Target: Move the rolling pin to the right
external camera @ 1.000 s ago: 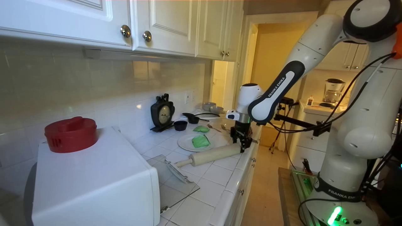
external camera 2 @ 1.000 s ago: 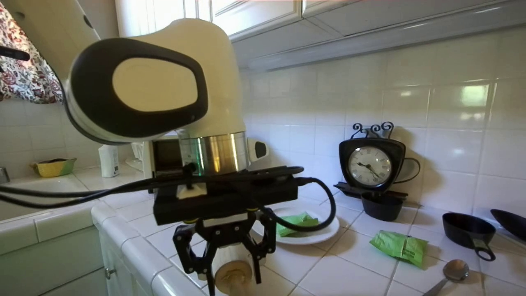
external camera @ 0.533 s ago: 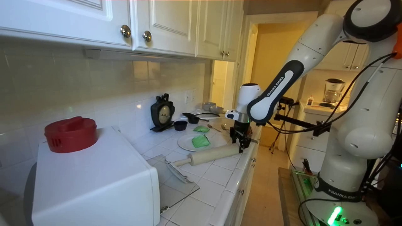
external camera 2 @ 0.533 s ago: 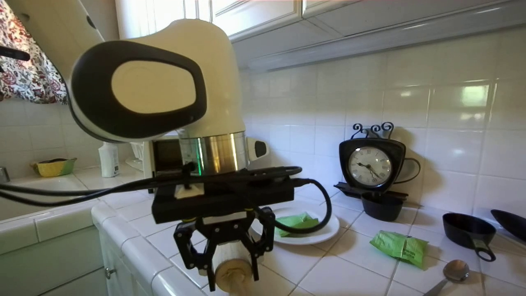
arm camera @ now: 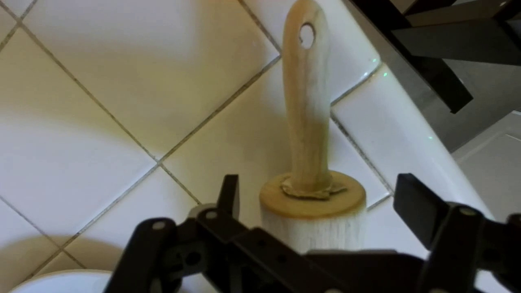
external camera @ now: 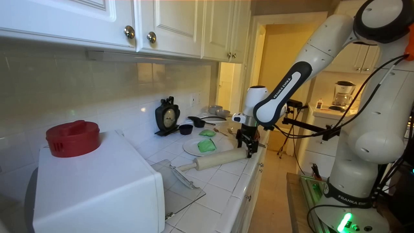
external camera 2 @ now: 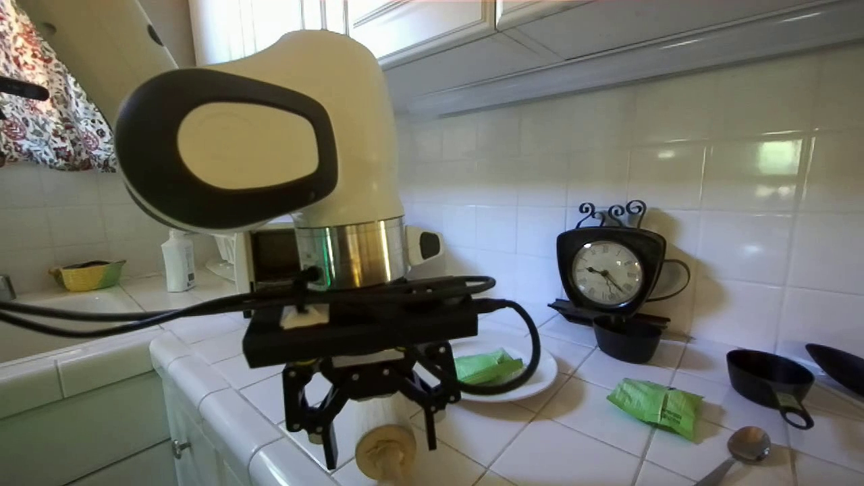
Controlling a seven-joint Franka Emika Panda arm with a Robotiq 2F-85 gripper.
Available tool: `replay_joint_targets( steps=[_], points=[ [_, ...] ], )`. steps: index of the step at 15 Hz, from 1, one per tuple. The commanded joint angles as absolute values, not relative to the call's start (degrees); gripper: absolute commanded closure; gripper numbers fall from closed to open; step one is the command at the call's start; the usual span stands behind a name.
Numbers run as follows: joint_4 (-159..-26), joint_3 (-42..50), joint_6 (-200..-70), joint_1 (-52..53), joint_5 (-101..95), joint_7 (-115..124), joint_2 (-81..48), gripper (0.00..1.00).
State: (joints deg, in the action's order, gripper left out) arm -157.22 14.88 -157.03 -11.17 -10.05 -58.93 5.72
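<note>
- On the white plate (external camera: pixel 190 148) lay a green packet (external camera: pixel 206 145); a second green packet (external camera 2: pixel 658 408) lay apart from it on the white-tiled bench (external camera: pixel 220 200).
- A small black cup (external camera 2: pixel 626 344) stood just before the black clock (external camera 2: pixel 609 273); its contents were hidden.
- A black pan (external camera 2: pixel 757 382) stood farther along, too dark inside to judge, with a spoon (external camera 2: pixel 748 443) near it.
- A red container (external camera: pixel 73 140) sat on a white appliance (external camera: pixel 97 181), its inside out of sight.
- A yellow and green basket (external camera 2: pixel 88 277) stood far back, near a white bottle (external camera 2: pixel 179 263) whose label was too small to read.
- White lettering along the arm (external camera: pixel 318 61) read "FRANKA EMIKA"; on a dark band (external camera: pixel 351 199) low on the arm, "FRANKA EM" could be read. The second packet's print could not.
- The rolling pin (external camera: pixel 220 160) lay on the bench between plate and front edge, its far handle (external camera: pixel 187 167) at a clear panel (external camera: pixel 178 197), over it or against it I could not tell.
- The gripper (external camera 2: pixel 381 456) was spread wide above the pin's other end, fingers (arm camera: pixel 230 195) on either side of its body, and the wrist view showed a gap on both sides.
</note>
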Motion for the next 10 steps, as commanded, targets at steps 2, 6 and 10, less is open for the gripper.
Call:
replay_joint_targets(
  steps=[2,6,10],
  points=[
    [-157.2,15.1,-157.8,-10.8,-6.3,-59.5,5.1,0.17],
    [-157.2,15.8,-157.4,-11.6,-6.2,-59.1,5.5,0.17],
    [-157.2,16.7,-156.9,-12.7,-7.0,-58.3,5.9,0.16]
  ],
)
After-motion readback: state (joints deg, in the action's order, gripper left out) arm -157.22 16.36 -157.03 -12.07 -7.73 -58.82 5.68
